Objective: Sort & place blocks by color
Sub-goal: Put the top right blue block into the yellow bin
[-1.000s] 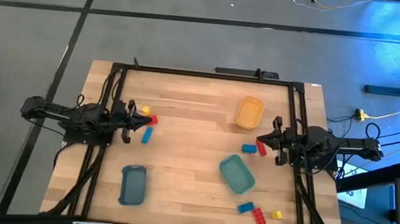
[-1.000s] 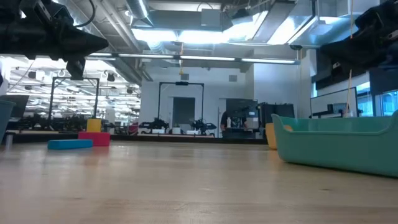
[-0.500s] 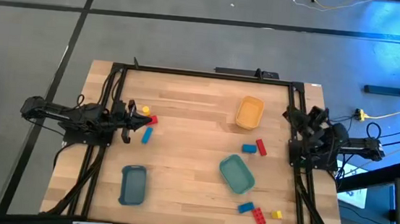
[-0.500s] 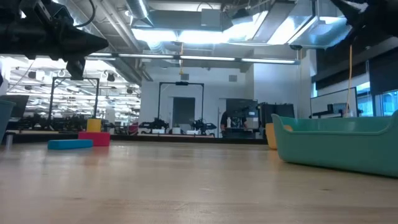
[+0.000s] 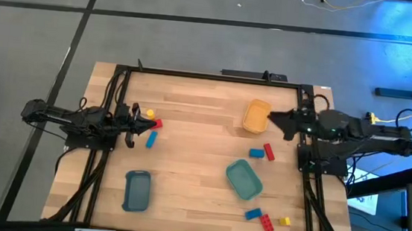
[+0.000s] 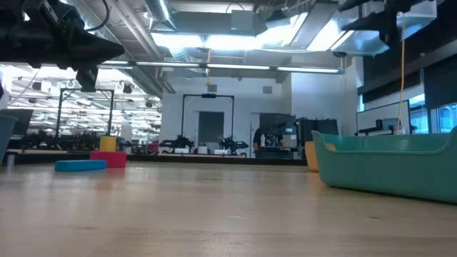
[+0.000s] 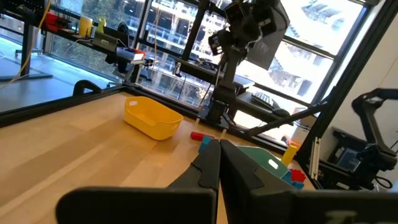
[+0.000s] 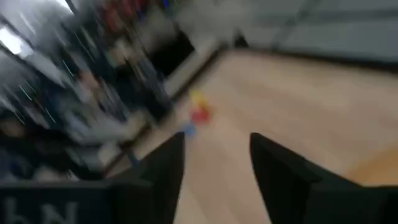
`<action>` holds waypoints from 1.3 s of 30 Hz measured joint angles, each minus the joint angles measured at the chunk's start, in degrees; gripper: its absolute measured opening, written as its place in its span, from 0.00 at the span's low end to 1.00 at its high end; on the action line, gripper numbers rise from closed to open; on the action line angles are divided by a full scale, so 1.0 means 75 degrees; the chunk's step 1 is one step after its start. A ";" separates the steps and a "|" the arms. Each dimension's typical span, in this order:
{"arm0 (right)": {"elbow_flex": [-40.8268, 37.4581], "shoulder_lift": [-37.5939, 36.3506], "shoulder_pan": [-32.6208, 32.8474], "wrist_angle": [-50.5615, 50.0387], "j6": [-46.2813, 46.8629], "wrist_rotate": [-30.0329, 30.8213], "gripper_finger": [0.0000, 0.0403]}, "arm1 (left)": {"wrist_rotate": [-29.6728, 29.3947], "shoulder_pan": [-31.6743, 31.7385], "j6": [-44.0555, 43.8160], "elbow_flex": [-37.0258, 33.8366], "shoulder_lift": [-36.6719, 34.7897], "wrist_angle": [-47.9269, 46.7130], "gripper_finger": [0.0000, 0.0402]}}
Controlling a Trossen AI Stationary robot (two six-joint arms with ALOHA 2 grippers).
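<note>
Small blocks lie in three groups on the wooden table. Yellow, red and blue blocks sit at the left, just ahead of my shut left gripper. A red block and a blue block lie right of centre. Another blue, red and yellow block lie near the front right. My right gripper hovers by the yellow tray's right edge; its wrist view shows the fingers open and empty.
A teal tray sits right of centre and a slate-blue tray at the near left. A black frame runs along the table's far and side edges. Bare wood lies across the middle.
My right gripper has left the spot by the red and blue blocks right of centre. It drew back toward the table's right edge, then swung toward the far edge, and now stands beside the yellow tray. No block has moved.
</note>
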 joint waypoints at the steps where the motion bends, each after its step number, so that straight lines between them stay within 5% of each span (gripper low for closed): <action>1: 0.0284 0.0266 0.0000 -0.0488 -0.0109 -0.0286 0.50 | 0.0000 0.0000 0.0000 0.0000 0.0000 0.0001 0.00; 6: 0.1137 0.1510 0.0000 -0.2394 -0.1664 -0.1881 0.57 | 0.0000 0.0000 -0.0002 0.0000 0.0000 0.0003 0.00; 12: 0.0958 0.2807 0.0004 -0.3509 -0.3695 -0.3195 0.58 | 0.0000 0.0001 -0.0001 0.0000 0.0000 0.0002 0.00; 22: -0.0048 0.4551 0.0003 -0.2841 -0.6171 -0.3126 0.58 | 0.0000 0.0000 -0.0001 -0.0001 0.0000 0.0001 0.00; 39: -0.0333 0.5981 0.0000 -0.2046 -0.6159 -0.2451 0.58 | 0.0000 0.0000 0.0000 0.0000 0.0000 0.0003 0.00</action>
